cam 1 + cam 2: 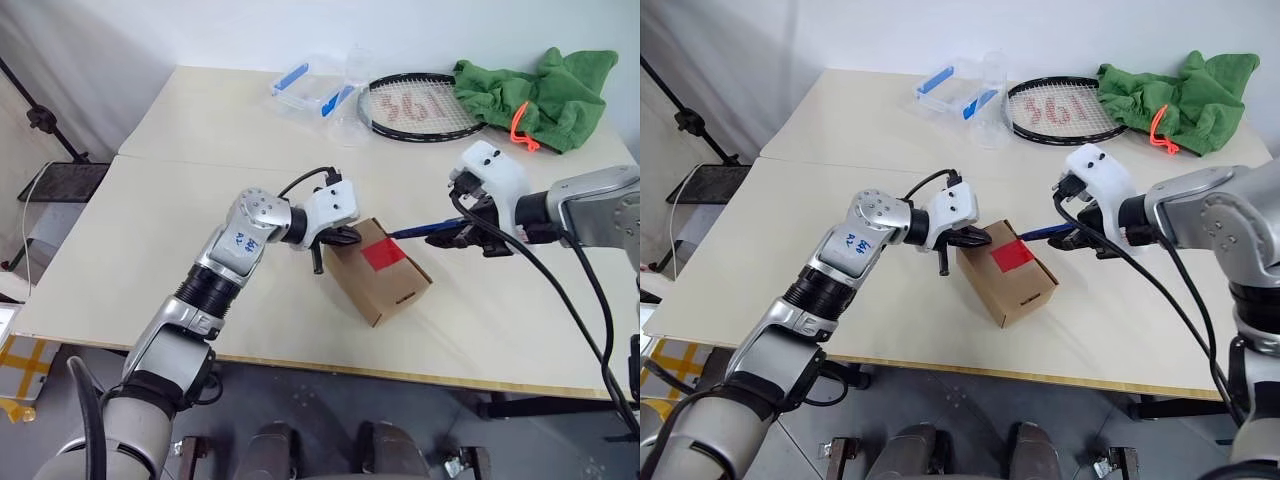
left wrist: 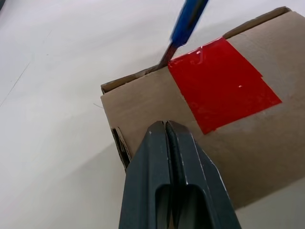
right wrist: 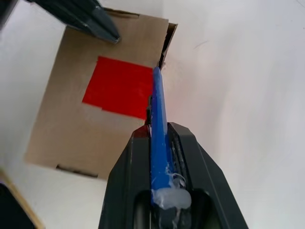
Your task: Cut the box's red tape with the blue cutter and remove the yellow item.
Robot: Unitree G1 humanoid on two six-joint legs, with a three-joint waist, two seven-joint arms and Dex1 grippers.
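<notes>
Cutting is barely begun: the right gripper (image 3: 159, 143), clenched on the blue cutter (image 3: 158, 124), sets its tip at the box (image 1: 378, 270) edge beside the intact red tape (image 2: 221, 83), the left gripper (image 2: 166, 131) pressed closed on the lid, contents unseen.

left claw (image 2: 167, 129) closed, angled down | right claw (image 3: 162, 138) clamped, angled down

Box (image 2: 228, 143) cut off at edge
</notes>
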